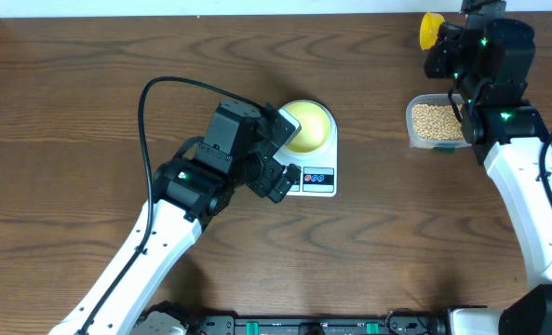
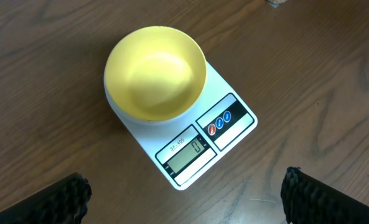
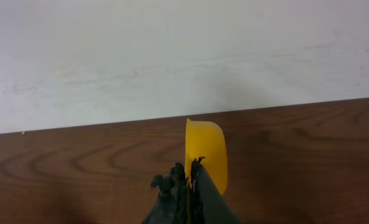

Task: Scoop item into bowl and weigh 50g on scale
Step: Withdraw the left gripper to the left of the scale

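Overhead, step in hand: the bowl (image 1: 309,126) sits empty on the scale (image 1: 318,180), so I judge the scooping has not begun.
Overhead, right gripper (image 1: 446,39): clamped on the handle of the yellow scoop (image 1: 429,31), raised near the table's far edge.
Overhead, beans (image 1: 432,120): in the clear container (image 1: 413,140), just on the robot's side of the right gripper and partly under its wrist.
Overhead, left gripper (image 1: 283,146): jaws spread wide, holding nothing, hovering at the scale's left edge with the bowl just ahead of it.
Overhead, next move: probably dip the scoop into the beans, then carry it left, well across the table (image 1: 71,93), to the bowl.
Overhead, in the way: the left arm hangs close over the scale and could crowd the pour.
Left wrist, bowl (image 2: 156,71): ahead of the fingertips (image 2: 63,199), between their lines, empty inside.
Left wrist, display (image 2: 187,154): seems to show a lone zero; the three buttons lie beside it.
Right wrist, scoop (image 3: 206,152): juts forward from the shut fingers (image 3: 172,183), seen edge-on; whether it is loaded I cannot tell.
Right wrist, surroundings: bare table and pale wall (image 3: 172,56) ahead; neither beans nor bowl in sight.
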Robot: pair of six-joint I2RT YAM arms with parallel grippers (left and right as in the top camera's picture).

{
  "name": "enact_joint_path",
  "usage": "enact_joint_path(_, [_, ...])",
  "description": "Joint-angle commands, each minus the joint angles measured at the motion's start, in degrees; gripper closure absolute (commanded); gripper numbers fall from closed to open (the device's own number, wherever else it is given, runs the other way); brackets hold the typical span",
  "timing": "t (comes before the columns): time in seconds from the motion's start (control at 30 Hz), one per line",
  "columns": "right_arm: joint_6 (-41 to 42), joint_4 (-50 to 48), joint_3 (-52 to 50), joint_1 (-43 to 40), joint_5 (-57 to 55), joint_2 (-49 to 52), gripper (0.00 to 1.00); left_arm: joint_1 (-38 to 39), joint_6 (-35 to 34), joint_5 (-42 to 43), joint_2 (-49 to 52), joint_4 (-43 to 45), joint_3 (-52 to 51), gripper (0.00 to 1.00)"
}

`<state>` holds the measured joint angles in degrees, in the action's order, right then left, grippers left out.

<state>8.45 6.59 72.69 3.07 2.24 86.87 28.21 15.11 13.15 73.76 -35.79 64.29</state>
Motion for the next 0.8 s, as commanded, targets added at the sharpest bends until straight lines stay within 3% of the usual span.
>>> enact_joint_path(0.0, [-0.85, 0.09, 0.68, -0.13, -0.85, 0.48, 0.99, -0.28, 0.72, -0.74, -0.35, -0.22, -0.22, 0.00])
enact_joint_path(0.17, [-0.83, 0.31, 0.68, -0.13, -0.85, 0.48, 0.99, -0.28, 1.22, 0.37, -0.35, -0.22, -0.22, 0.00])
enact_joint_path(0.37, [-0.83, -0.35, 0.68, -0.13, -0.85, 0.48, 0.99, -0.28, 7.82, 2.29, -0.15, -0.66, -0.24, 0.00])
enact_joint_path(0.77, [-0.81, -0.59, 0.68, -0.13, -0.83, 0.48, 0.99, -3.52, 9.94, 5.14, 0.83, -1.29, -0.33, 0.00])
